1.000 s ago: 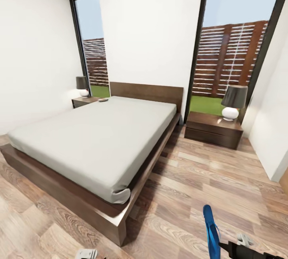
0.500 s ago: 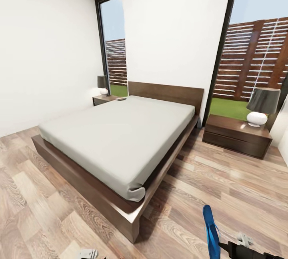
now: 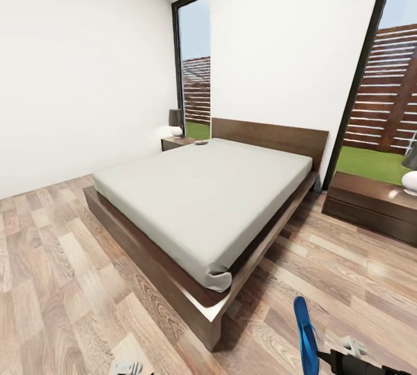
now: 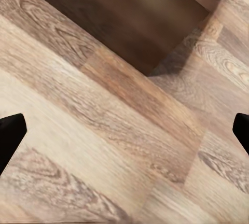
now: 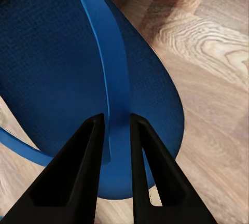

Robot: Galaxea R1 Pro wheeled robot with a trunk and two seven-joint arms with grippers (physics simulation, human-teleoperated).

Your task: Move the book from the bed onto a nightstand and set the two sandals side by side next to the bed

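Head view, bed [image 3: 214, 195]: centre of frame, off-white mattress on a dark frame.
Head view, book [image 3: 201, 143]: small dark thing at the mattress's far corner, beside the far nightstand [image 3: 176, 142].
Head view, sandal [image 3: 305, 337]: blue, on edge at lower right, above the wood floor [image 3: 52, 282].
Left wrist view, left gripper [image 4: 124, 136]: fingertips wide apart at the frame's sides, nothing between them.
Right wrist view, right gripper [image 5: 115, 130]: black fingers closed on the sandal's strap [image 5: 106, 73].

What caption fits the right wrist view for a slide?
Right gripper pinching the strap of a blue sandal above the wood floor.
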